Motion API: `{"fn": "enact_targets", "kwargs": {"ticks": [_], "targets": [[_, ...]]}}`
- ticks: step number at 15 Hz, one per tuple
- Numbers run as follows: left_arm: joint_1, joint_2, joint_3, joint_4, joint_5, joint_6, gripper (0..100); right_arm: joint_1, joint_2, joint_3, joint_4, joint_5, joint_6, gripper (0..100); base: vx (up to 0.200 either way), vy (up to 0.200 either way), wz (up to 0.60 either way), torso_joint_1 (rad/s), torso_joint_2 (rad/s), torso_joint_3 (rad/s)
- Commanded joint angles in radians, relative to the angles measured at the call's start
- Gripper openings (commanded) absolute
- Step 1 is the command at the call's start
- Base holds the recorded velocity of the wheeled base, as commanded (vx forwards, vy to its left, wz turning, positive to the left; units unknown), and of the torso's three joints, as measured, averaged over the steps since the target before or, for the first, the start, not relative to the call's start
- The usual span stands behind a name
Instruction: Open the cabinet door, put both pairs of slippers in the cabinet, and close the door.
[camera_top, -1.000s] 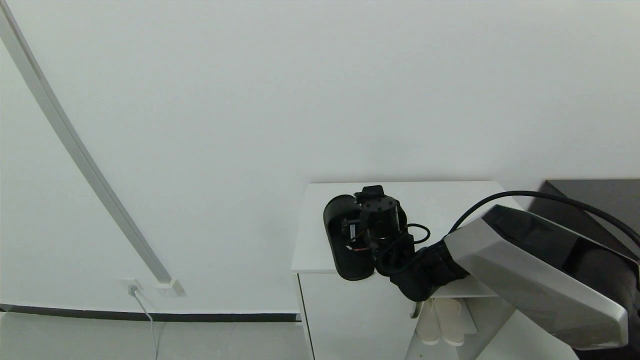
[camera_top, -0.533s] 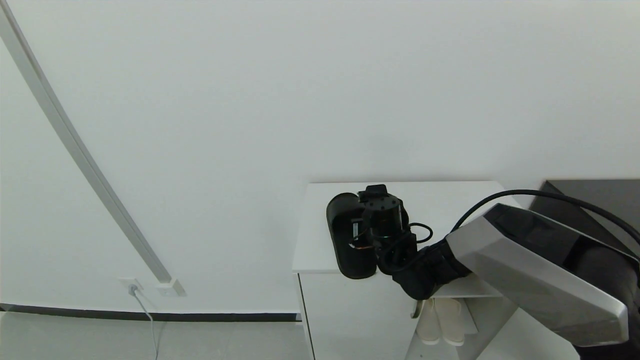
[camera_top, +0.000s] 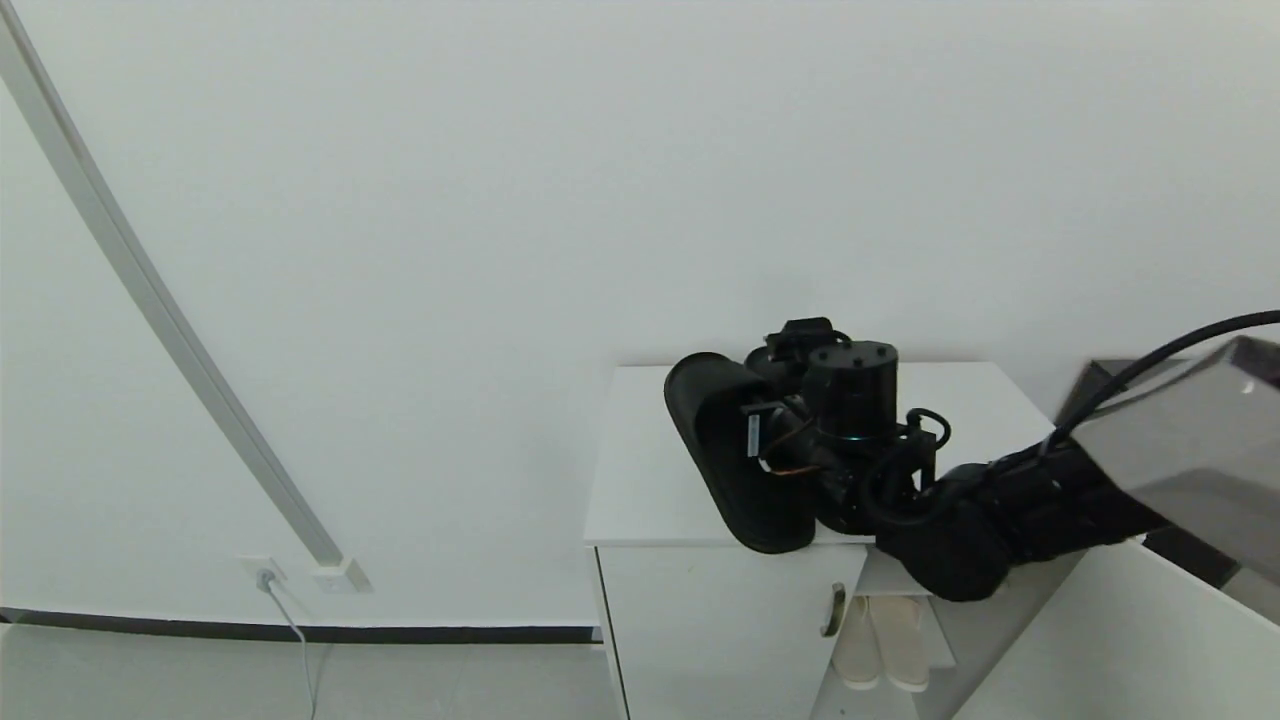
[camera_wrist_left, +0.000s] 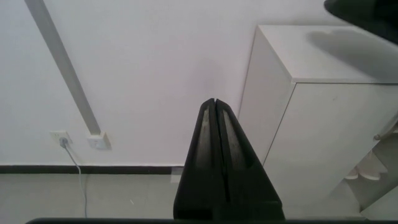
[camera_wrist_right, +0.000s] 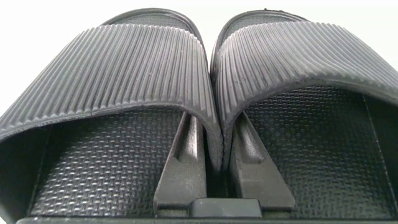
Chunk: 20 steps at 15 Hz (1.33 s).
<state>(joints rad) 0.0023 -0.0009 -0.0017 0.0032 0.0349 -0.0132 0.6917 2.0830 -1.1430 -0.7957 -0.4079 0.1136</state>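
My right gripper (camera_top: 765, 440) is shut on a pair of black slippers (camera_top: 738, 468), held lifted and tilted over the top of the white cabinet (camera_top: 640, 490). In the right wrist view its fingers (camera_wrist_right: 185, 165) pinch the two inner walls of the black slippers (camera_wrist_right: 143, 81) together. A pair of white slippers (camera_top: 882, 642) stands on a shelf inside the cabinet, behind the open right door (camera_top: 1080, 640). The left door with its metal handle (camera_top: 829, 610) is closed. My left gripper (camera_wrist_left: 215, 121) is shut and empty, low to the left of the cabinet (camera_wrist_left: 323, 118).
The white wall rises behind the cabinet, with a grey diagonal conduit (camera_top: 150, 290) and a socket with a plugged cable (camera_top: 265, 578) at its foot. A dark surface (camera_top: 1100, 385) lies right of the cabinet. Grey floor (camera_top: 300, 680) stretches to the left.
My right gripper has lifted the black slippers off the cabinet top and carried them to the right, tilting them; the right arm has swung up and out.
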Motion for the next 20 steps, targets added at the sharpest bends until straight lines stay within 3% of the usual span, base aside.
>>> {"fn": "enact_targets", "kwargs": {"ticks": [1, 3, 6, 9, 13, 18, 20], "targets": [[0.001, 0.001, 0.000, 0.000, 0.000, -0.001, 0, 0.032, -0.222, 0.164, 0.004, 0.072, 0.000, 0, 0.000, 0.000, 0.00, 0.000, 0.00, 0.000], [0.001, 0.001, 0.000, 0.000, 0.000, 0.001, 0, 0.065, -0.363, 0.313, 0.004, 0.193, 0.000, 0, 0.000, 0.000, 0.00, 0.000, 0.00, 0.000], [0.001, 0.001, 0.000, 0.000, 0.000, 0.002, 0, 0.071, -0.457, 0.414, 0.006, 0.319, 0.001, 0, 0.000, 0.000, 0.00, 0.000, 0.00, 0.000], [-0.001, 0.001, 0.000, 0.000, 0.000, 0.004, 0, 0.068, -0.463, 0.430, 0.012, 0.336, -0.017, 0, 0.000, 0.000, 0.00, 0.000, 0.00, 0.000], [-0.001, 0.001, 0.000, 0.000, 0.000, 0.004, 0, 0.048, -0.469, 0.480, 0.003, 0.400, -0.157, 0, 0.000, 0.000, 0.00, 0.000, 0.00, 0.000], [-0.001, 0.001, 0.000, 0.000, 0.000, 0.001, 0, 0.046, -0.460, 0.479, 0.003, 0.403, -0.157, 0, 0.000, 0.000, 0.00, 0.000, 0.00, 0.000], [0.001, 0.001, 0.000, 0.000, 0.000, 0.001, 0, 0.046, -0.460, 0.479, 0.003, 0.402, -0.157, 0, -0.200, 0.000, 0.00, 0.002, 0.00, 0.007]]}}
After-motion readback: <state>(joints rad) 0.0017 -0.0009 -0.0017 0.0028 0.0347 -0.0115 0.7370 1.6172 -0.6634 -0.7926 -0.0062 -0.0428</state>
